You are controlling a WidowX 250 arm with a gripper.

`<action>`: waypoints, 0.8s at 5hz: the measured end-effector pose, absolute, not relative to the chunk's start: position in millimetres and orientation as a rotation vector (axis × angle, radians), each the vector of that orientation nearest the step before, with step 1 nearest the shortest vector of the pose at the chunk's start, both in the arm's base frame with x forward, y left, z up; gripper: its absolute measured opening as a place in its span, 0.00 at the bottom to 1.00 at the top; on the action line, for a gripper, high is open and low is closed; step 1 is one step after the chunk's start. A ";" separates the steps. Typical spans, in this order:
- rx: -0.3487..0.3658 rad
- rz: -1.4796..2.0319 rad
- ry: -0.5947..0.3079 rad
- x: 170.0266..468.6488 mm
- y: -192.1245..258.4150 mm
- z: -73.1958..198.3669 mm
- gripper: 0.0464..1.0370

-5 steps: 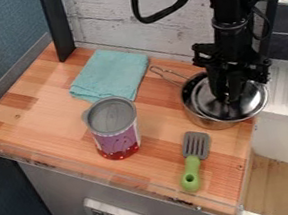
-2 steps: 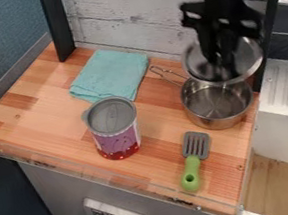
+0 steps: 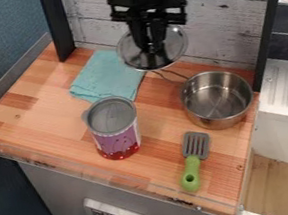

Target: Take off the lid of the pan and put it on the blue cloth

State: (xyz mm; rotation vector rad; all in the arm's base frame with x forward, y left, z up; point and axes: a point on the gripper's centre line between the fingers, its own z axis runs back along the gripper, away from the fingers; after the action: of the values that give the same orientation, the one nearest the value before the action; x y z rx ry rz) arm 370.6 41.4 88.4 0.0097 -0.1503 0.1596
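Observation:
My black gripper (image 3: 152, 50) hangs at the upper middle of the view, shut on the lid. The round metal lid (image 3: 172, 47) is held in the air, overlapping the right edge of the blue cloth from this angle. Folded and flat, the blue cloth (image 3: 101, 79) lies at the back left of the wooden counter. The steel pan (image 3: 217, 100) stands uncovered on the right, its inside visible and its wire handle pointing back left, partly hidden behind the lid.
A purple and red can with a grey lid (image 3: 116, 128) stands in front of the cloth. Nearer the front right lies a green-handled spatula (image 3: 193, 160). A whitewashed wood wall (image 3: 222, 22) closes off the back, and a white sink (image 3: 286, 89) adjoins the right side.
The gripper has lifted the lid up off the pan and carried it left, from over the pan to beside the cloth's right edge. Pan, cloth, can and spatula have kept their places.

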 end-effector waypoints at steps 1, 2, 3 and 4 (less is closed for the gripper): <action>0.030 0.244 -0.136 363.9 81.0 82.4 0.24; 0.059 0.294 -0.110 359.9 100.8 66.0 0.24; 0.073 0.316 -0.076 357.4 111.0 47.0 0.24; 0.100 0.318 -0.047 356.6 115.8 27.0 0.24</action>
State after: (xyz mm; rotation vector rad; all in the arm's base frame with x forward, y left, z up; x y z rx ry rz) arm 356.6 115.8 27.0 0.0999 -0.0471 0.3181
